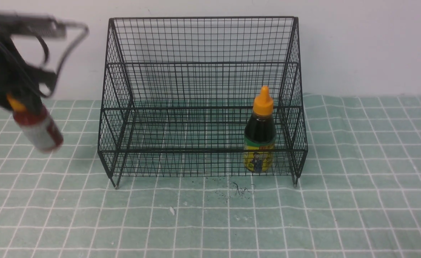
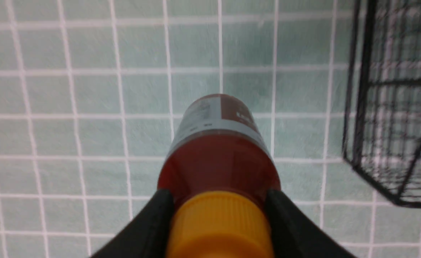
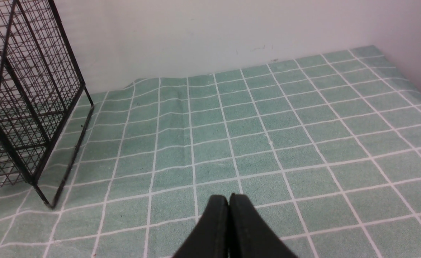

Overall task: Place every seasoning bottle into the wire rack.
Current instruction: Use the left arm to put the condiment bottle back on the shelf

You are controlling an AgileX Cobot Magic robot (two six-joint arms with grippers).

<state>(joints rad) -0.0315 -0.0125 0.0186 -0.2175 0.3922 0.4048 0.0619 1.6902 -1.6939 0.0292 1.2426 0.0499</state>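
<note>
The left gripper (image 2: 217, 197), its jaws clamped on the red sauce bottle's orange-yellow cap, holds the bottle tilted in the air toward the left edge of the table (image 1: 339, 215), outside the left wall of the wire rack (image 1: 203, 71), which stands by the table's far edge. The dark sauce bottle (image 1: 260, 136) stands upright on the rack's lower tier, at its right end. The right gripper (image 3: 229, 204) hangs over the right part of the table, jaws pressed together and empty. With one bottle placed, the job looks half done. The step in hand appears to be carrying the red bottle into the rack. Doing it well likely means lifting the base clear of the front rail, bringing the bottle upright before lowering, and aiming for the open left or middle stretch of the lower tier, well apart from the dark bottle. The grip sits high, so the body may swing; letting go only once the base rests flat on the mesh should keep it from toppling.
</note>
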